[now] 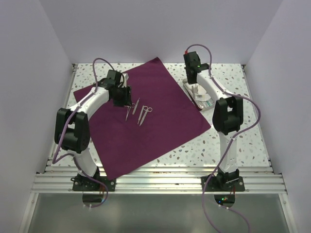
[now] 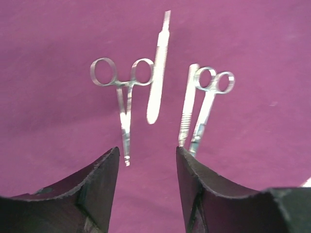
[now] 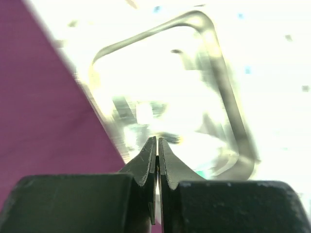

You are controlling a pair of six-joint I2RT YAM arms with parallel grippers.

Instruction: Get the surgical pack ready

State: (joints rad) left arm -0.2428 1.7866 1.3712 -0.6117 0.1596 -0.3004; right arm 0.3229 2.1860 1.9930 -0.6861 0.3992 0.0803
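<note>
The surgical pack's purple drape [image 1: 150, 126] lies spread flat as a large square sheet turned like a diamond. On it lie two ring-handled steel forceps [image 2: 124, 97] [image 2: 209, 102] and two flat steel handles [image 2: 158, 73] [image 2: 187, 107], side by side. In the top view they lie as one group [image 1: 137, 111]. My left gripper [image 1: 127, 103] hovers just over the drape at the left end of these instruments, open and empty [image 2: 147, 155]. My right gripper [image 1: 194, 87] is over the steel tray [image 1: 208, 104], its jaws pressed together [image 3: 157, 141]. Nothing shows clearly between them.
The shiny tray rim [image 3: 228, 97] lies just off the drape's right edge [image 3: 39, 97], with blurred steel items inside. Speckled tabletop [image 1: 233, 141] surrounds the drape. White walls close in on the left, right and back. An aluminium rail [image 1: 155, 182] runs along the near edge.
</note>
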